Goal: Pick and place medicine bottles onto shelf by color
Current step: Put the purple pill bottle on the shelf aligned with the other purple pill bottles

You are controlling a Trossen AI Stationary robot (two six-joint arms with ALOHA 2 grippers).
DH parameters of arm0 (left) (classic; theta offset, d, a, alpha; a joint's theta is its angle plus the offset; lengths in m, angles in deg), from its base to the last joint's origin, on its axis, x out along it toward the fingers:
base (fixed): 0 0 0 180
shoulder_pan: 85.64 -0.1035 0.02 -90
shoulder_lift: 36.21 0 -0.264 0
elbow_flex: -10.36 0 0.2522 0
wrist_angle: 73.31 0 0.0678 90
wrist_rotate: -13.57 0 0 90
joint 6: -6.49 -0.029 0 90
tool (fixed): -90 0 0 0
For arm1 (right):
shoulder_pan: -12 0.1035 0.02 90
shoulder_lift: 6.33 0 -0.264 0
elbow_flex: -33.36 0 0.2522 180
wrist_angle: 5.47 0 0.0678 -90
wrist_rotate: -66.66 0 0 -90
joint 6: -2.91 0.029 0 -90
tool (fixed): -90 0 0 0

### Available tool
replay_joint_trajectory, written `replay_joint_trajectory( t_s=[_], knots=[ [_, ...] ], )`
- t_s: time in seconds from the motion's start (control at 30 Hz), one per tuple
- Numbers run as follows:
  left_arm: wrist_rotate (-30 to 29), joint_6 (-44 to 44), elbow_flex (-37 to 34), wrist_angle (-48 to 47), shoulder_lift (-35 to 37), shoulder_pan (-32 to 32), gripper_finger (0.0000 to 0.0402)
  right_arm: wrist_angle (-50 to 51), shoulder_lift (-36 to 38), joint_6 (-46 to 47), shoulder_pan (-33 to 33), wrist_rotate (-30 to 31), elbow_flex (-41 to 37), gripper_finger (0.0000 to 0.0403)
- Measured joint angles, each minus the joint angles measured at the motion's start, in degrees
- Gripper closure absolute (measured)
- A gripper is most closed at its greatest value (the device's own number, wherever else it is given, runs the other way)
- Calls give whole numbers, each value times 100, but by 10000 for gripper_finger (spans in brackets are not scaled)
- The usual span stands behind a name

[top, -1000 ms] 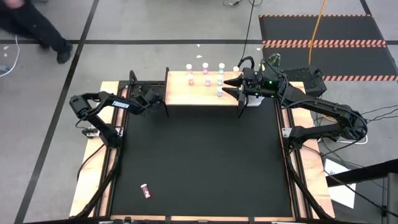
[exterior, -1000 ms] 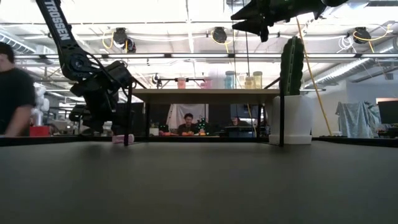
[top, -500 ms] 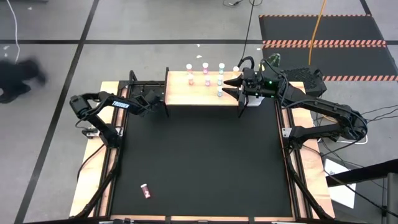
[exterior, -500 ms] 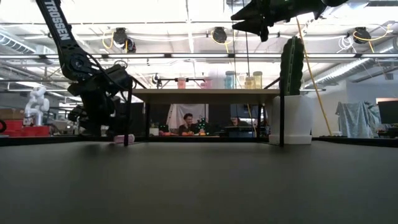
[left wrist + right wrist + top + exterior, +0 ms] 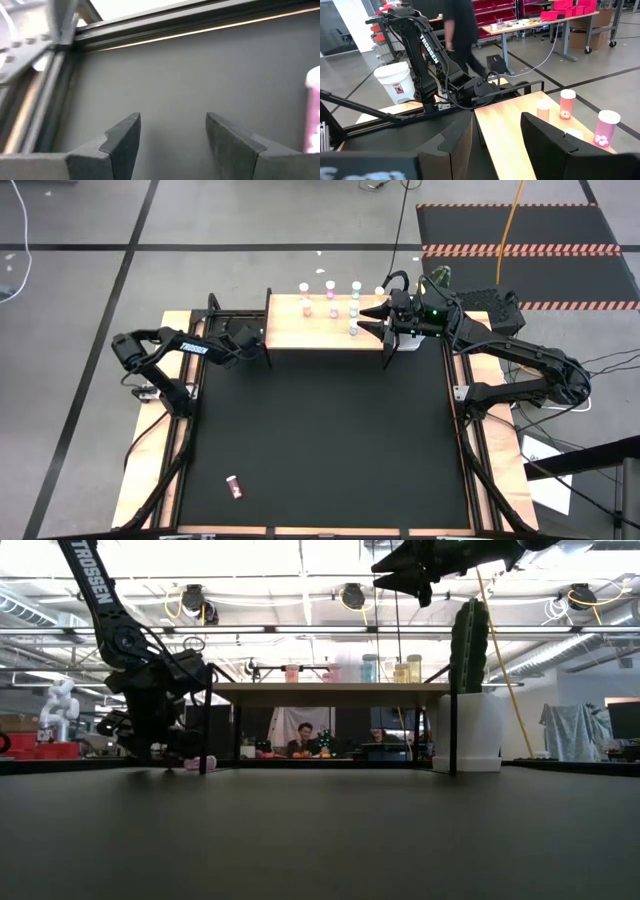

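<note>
The light-wood shelf (image 5: 300, 330) stands at the mat's far edge with several medicine bottles (image 5: 331, 288) upright on its board, pink and teal among them. My left gripper (image 5: 258, 346) is low by the shelf's left leg and slants down at the mat, open (image 5: 172, 120), nothing between its fingers. A pink bottle (image 5: 314, 112) stands beside it on the mat (image 5: 199, 762). My right gripper (image 5: 368, 315) hovers level above the shelf's right end, open (image 5: 497, 125) and empty. Another pink bottle (image 5: 233, 487) lies on the mat near the front left.
A white pot with a green cactus (image 5: 470, 690) stands by the shelf's right leg. The black mat (image 5: 320, 440) stretches between the shelf and the near edge. People sit in the room beyond the table (image 5: 302, 738).
My left gripper has tipped farther down toward the mat beside the shelf's left leg, its fingers as far apart as before. A person at the far left of the floor has walked out of the high view.
</note>
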Motion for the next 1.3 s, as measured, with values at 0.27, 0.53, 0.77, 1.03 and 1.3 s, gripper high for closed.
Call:
replay_joint_trajectory(
  t_s=[0.27,0.53,0.77,1.03,1.3],
  knots=[
    [-536,-121,-15,-148,-11,-4,176,2,0,2,0,0,1,238],
    [604,-1522,-17,-86,472,-84,177,-1,0,89,-2,1,-1,238],
    [2250,-2098,-20,-2,777,-577,177,-1,0,84,-2,2,1,238],
    [3155,-2464,-34,-22,796,-766,177,19,0,87,-2,2,-2,238],
    [3261,-2155,-34,6,954,-854,177,120,0,105,-2,2,1,238]
  ],
)
